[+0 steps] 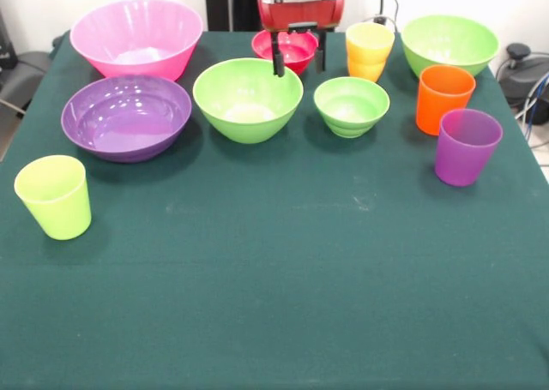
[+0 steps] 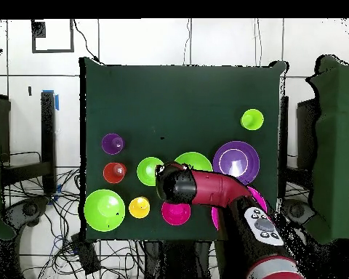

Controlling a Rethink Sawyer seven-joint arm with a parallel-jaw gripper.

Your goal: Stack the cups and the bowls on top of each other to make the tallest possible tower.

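Observation:
My gripper (image 1: 298, 57) hangs open and empty at the table's far side, just in front of the small red bowl (image 1: 285, 50). A large lime green bowl (image 1: 248, 99) and the smallest green bowl (image 1: 351, 105) sit just nearer the camera. The pink bowl (image 1: 137, 37) and purple bowl (image 1: 126, 116) stand at the left. Another green bowl (image 1: 449, 44) is at the far right. The yellow-orange cup (image 1: 370, 51), orange cup (image 1: 444, 99), purple cup (image 1: 466, 146) and lime cup (image 1: 54, 196) all stand upright. Every bowl and cup stands alone.
In the overhead view the red arm (image 2: 214, 190) reaches over the table (image 2: 177, 94) and covers part of the pink bowl (image 2: 259, 197) and a large green bowl (image 2: 195, 160). Cables and equipment lie off the table's right edge (image 1: 523, 73).

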